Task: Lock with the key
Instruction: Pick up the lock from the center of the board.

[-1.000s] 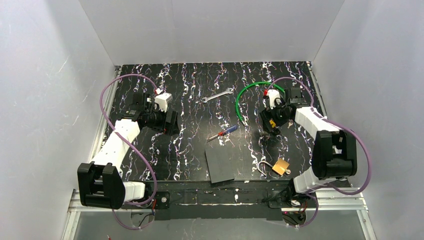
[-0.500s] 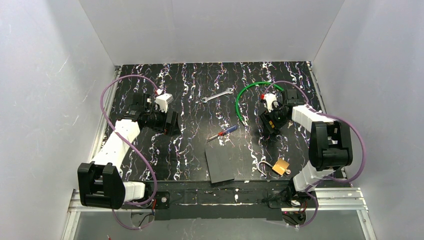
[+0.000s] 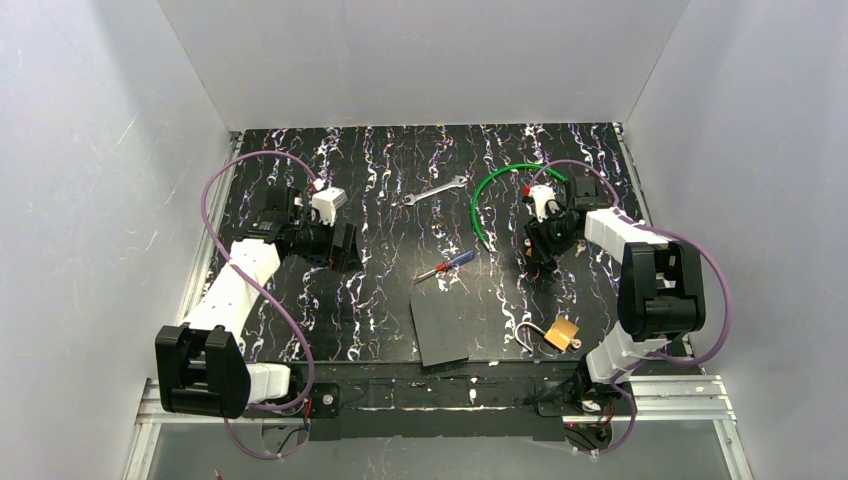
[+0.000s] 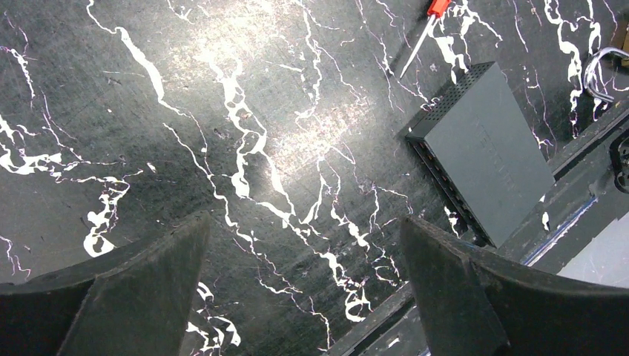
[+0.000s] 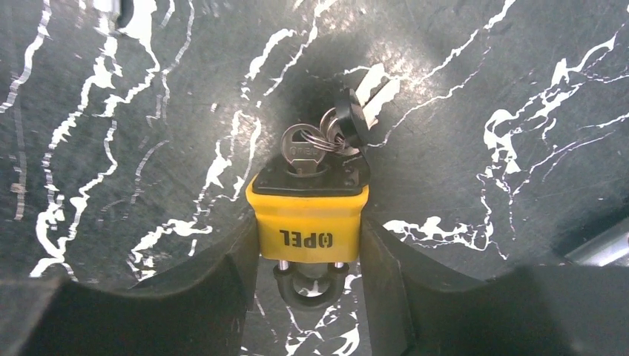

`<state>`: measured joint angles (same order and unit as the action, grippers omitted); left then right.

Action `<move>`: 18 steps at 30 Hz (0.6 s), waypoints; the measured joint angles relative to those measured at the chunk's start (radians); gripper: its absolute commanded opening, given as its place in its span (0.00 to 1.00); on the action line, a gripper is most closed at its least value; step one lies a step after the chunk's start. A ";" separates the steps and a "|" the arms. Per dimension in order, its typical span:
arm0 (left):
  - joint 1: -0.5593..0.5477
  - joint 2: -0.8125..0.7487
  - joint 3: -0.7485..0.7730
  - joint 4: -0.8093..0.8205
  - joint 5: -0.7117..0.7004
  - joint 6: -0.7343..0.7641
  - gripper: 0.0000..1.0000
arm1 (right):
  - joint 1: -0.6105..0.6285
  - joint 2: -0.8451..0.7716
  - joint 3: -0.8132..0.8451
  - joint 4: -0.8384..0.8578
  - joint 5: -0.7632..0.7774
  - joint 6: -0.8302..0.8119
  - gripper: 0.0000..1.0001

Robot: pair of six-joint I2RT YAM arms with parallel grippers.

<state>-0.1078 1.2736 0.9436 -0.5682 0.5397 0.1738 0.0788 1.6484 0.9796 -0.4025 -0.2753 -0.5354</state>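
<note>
In the right wrist view, a small yellow-and-black padlock (image 5: 308, 219) marked OPEL lies on the table, its black shackle toward the camera. The silvery key (image 5: 300, 152) sits in its far end, with a ring of more keys (image 5: 348, 122) attached. My right gripper (image 5: 308, 245) has a finger pressed against each side of the yellow body. From above, the right gripper (image 3: 543, 243) is low over the table at the right. My left gripper (image 3: 345, 245) hovers at the left, its jaws wide apart (image 4: 304, 222) with only bare table between them.
A square brass padlock (image 3: 562, 333) with an open shackle lies near the front right. A red-and-blue screwdriver (image 3: 447, 265), a black flat box (image 3: 440, 328), a silver wrench (image 3: 432, 190) and a green cable loop (image 3: 490, 195) lie around the middle.
The right gripper's jaws have closed in onto the yellow padlock body, and the yellow seen between them from above is now covered. The left arm has not moved.
</note>
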 measured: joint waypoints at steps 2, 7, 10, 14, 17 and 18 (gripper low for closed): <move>0.000 0.000 0.000 0.000 0.006 -0.003 0.99 | 0.000 -0.010 0.014 -0.015 -0.029 0.027 0.26; 0.000 0.004 0.014 -0.015 0.014 -0.018 0.99 | 0.000 -0.086 0.061 0.000 -0.136 0.206 0.17; 0.000 -0.001 0.045 -0.008 0.027 -0.046 0.99 | 0.002 -0.150 0.074 0.080 -0.180 0.396 0.16; 0.000 -0.027 0.097 0.034 0.056 -0.122 0.99 | 0.007 -0.206 0.081 0.213 -0.179 0.664 0.19; -0.003 -0.032 0.154 0.082 0.084 -0.199 0.99 | 0.023 -0.213 0.081 0.309 -0.156 0.859 0.21; -0.006 -0.032 0.174 0.105 0.091 -0.228 0.99 | 0.031 -0.213 0.081 0.330 -0.148 0.911 0.21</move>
<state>-0.1138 1.2411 1.1178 -0.4631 0.6312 -0.0540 0.1096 1.4349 1.0606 -0.0726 -0.4229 0.3757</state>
